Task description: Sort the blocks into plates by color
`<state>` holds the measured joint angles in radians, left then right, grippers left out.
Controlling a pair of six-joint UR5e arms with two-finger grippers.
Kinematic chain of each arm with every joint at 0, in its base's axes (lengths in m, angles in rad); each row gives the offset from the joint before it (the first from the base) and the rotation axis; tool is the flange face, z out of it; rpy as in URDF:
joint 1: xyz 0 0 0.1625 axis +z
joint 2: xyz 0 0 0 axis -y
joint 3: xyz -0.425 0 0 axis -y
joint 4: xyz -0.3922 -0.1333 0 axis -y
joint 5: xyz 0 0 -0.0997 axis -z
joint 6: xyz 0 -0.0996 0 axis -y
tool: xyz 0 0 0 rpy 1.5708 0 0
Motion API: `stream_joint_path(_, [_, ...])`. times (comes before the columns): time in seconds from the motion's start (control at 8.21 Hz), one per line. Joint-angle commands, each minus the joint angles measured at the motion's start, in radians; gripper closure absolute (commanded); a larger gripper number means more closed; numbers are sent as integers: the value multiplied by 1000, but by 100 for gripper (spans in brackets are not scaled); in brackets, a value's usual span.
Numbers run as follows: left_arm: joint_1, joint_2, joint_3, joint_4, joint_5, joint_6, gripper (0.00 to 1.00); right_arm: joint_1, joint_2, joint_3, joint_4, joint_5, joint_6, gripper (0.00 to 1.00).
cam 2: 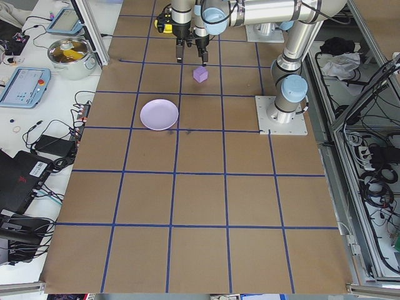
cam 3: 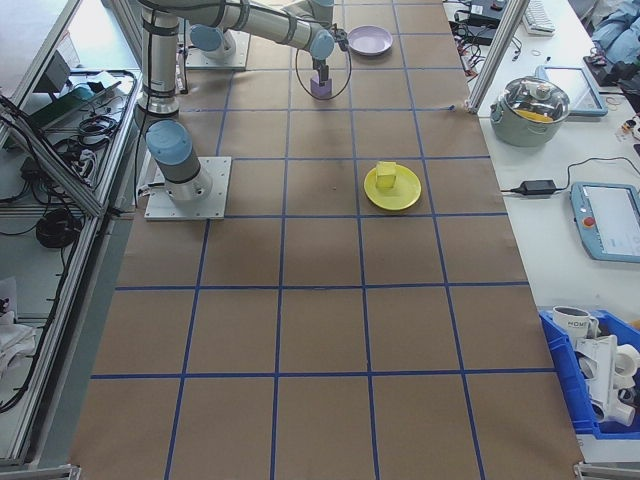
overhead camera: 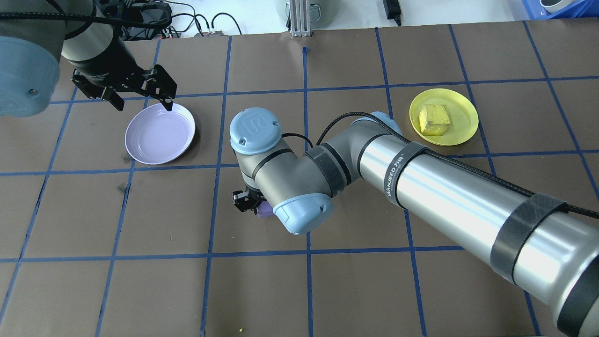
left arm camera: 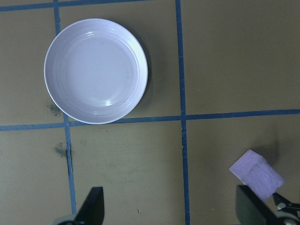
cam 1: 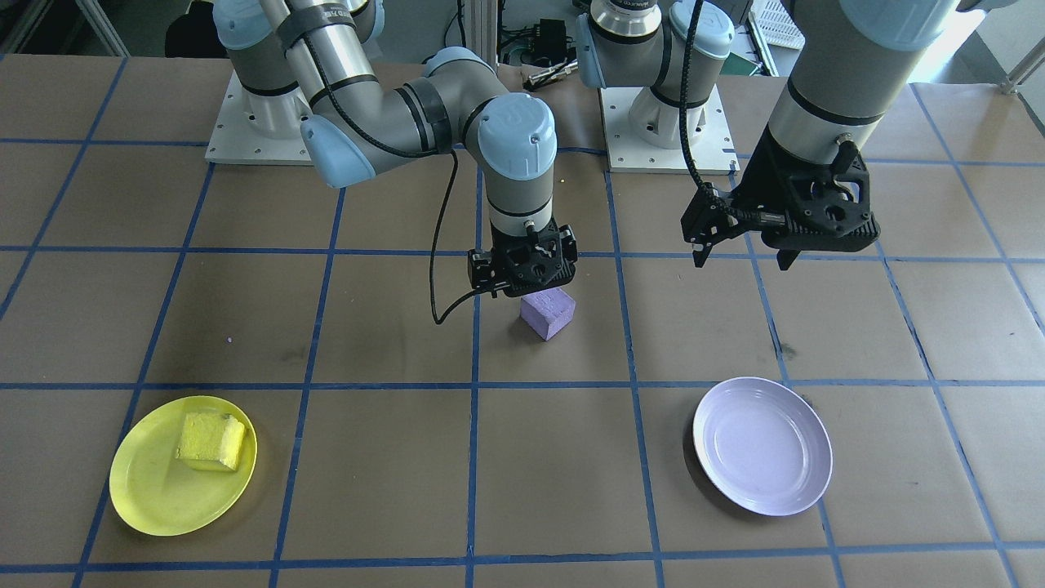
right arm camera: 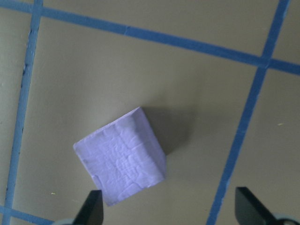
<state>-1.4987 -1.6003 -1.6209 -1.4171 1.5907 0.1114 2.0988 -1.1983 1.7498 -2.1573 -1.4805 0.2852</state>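
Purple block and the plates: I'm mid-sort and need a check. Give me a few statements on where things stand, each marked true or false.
1. The yellow block lies in the yellow plate. True.
2. The purple block is in the lavender plate. False: it sits on the table, apart from that plate.
3. The right gripper is open above the purple block. True.
4. The left gripper holds a block. False: it is open and empty.
5. The lavender plate holds nothing. True.

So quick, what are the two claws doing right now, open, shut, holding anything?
Left gripper: open, holding nothing, hanging above the table near the lavender plate.
Right gripper: open, holding nothing, just over the purple block.
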Motion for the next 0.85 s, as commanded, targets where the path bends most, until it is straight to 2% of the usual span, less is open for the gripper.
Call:
stream_joint_path(0.0, [-2,-12,-10,-11,-2,-31,0,-155,-119,2,72,6,-40,0])
stream_joint_path(0.12, [-11,-17,-36,-19,-21,-144,0,-213,-163,1,126,0,-61,0])
stream_joint_path(0.24, [-21,-21,-72,-20,-73,-247,0,-279,-209,0,181,-4,-63,0])
stream_joint_path(0.37, [-38,-30,-108,-20,-131,-324,0,-342,-272,0,280,-6,-87,0])
stream_joint_path(0.49, [-54,-47,-128,-20,-135,-387,0,-400,-338,0,386,-9,-145,0])
stream_joint_path(0.73, [-121,-114,-146,-20,-199,-584,0,-450,-459,-6,529,-78,-176,0])
